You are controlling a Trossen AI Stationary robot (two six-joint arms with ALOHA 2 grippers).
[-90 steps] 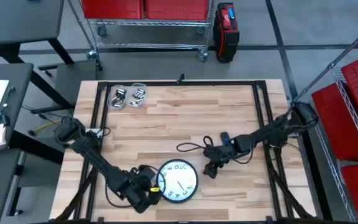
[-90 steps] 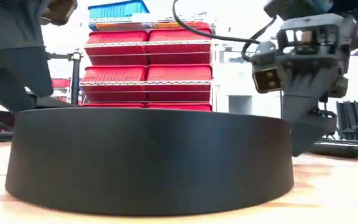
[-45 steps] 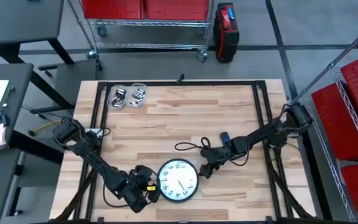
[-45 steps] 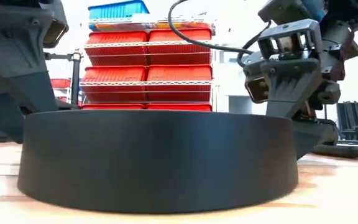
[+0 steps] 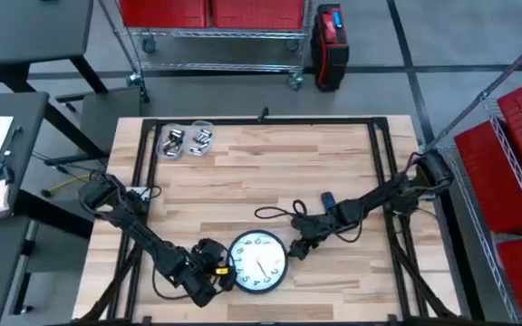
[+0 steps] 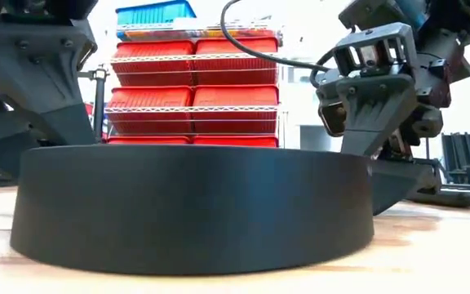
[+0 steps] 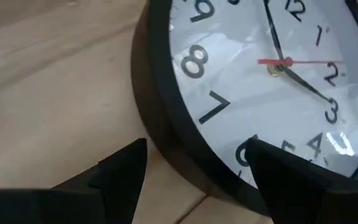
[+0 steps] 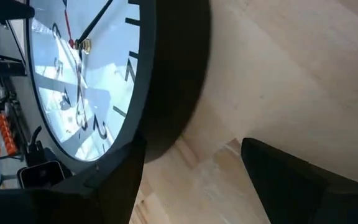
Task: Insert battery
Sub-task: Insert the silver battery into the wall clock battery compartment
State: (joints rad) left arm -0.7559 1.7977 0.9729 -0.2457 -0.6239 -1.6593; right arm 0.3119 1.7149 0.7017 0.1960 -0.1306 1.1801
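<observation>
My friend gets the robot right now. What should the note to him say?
Left gripper: open, fingers astride the clock's rim on its left side.
Right gripper: open, fingers beside the rim on its right side.
The clock lies face up near the front edge of the table; batteries sit in tubs at the back left corner.
Done: both arms at the clock.
Left: likely grip and flip it, fetch a battery, insert it.

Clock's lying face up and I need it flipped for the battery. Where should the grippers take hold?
Grip the clock by its black rim, from opposite sides. It lies flat, face up, so only the rim's side wall offers purchase. The left gripper already straddles the rim, one finger over the face; the right gripper is open beside the opposite edge.
</observation>
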